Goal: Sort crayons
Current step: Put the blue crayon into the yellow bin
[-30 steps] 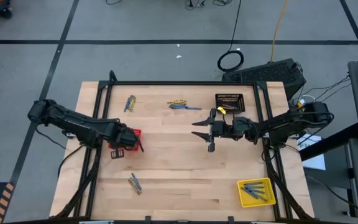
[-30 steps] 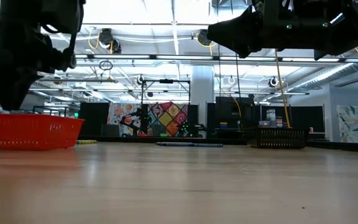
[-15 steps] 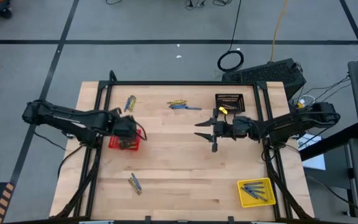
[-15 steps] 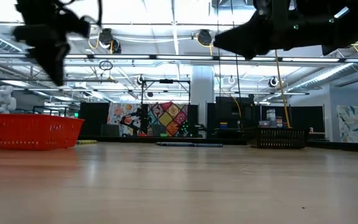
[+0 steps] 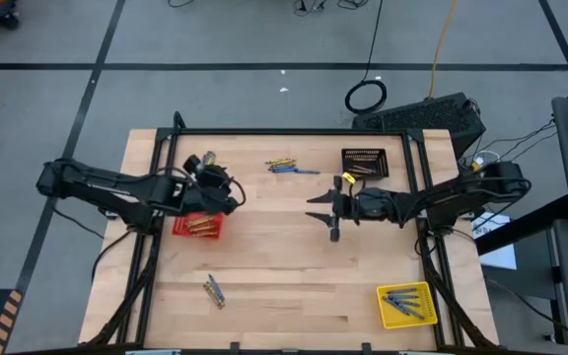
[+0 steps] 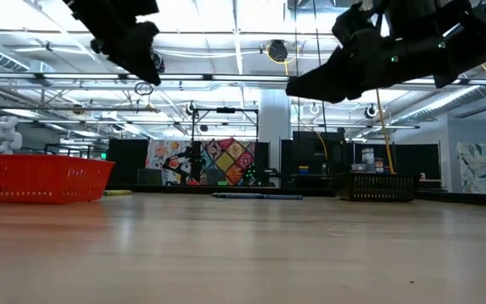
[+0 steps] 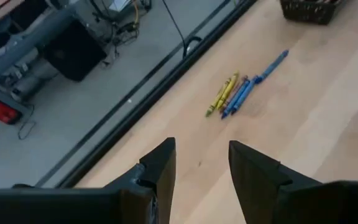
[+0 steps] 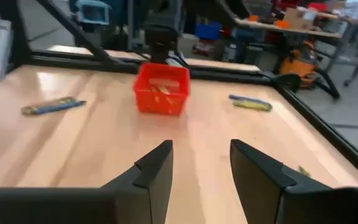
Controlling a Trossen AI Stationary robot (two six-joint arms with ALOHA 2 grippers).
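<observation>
While both end effectors [image 5: 233, 197] [image 5: 328, 209] gape empty: thin waxy crayons [image 5: 200, 225] in red mesh basket [image 5: 179, 226].

The table [image 5: 294, 266] is pale wood planking with a smooth, faintly glossy finish (it mirrors the ceiling lights in the low view). The red basket [image 5: 197, 226] and black basket [image 5: 364, 159] look like mesh. The gripper fingers [image 7: 159, 168] are matt black.

Right gripper [image 8: 201, 163] fingers parted, nothing between; red basket [image 8: 161, 89] ahead on wooden table [image 8: 104, 143], yellowish crayons inside; crayon cluster [image 8: 53, 106] to one side; another cluster [image 8: 250, 103] opposite side; cluttered room beyond.
</observation>
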